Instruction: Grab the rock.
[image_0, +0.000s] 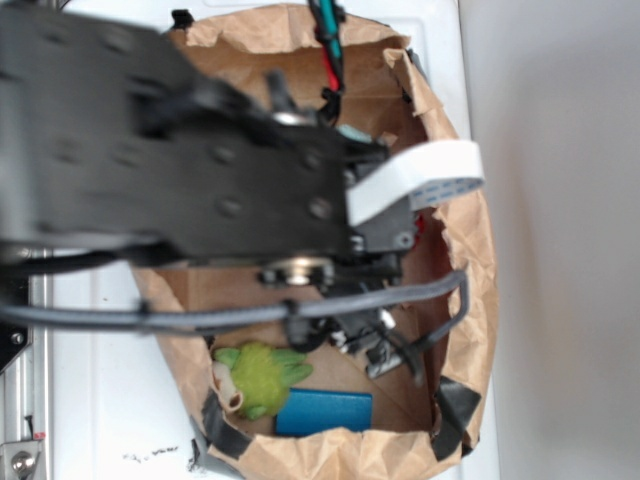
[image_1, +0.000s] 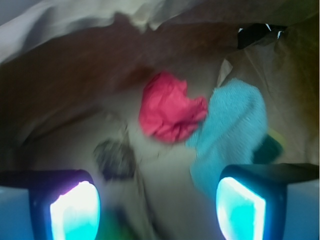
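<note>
Wrist view, left to right: the rock (image_1: 115, 159), a dark mottled lump and blurred, lies on the bag floor just beyond the left finger (image_1: 75, 207); farther off sits a red cloth wad (image_1: 171, 112), touching a light blue cloth (image_1: 232, 130). The gripper (image_1: 157, 210) stands spread apart, holding nothing. Exterior view: the paper bag (image_0: 470, 300) holds a green toy (image_0: 262, 375).

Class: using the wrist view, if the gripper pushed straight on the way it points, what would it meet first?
Probably the bag floor between the rock and light blue cloth; the open gripper centres on neither. Blur leaves depth uncertain.
</note>
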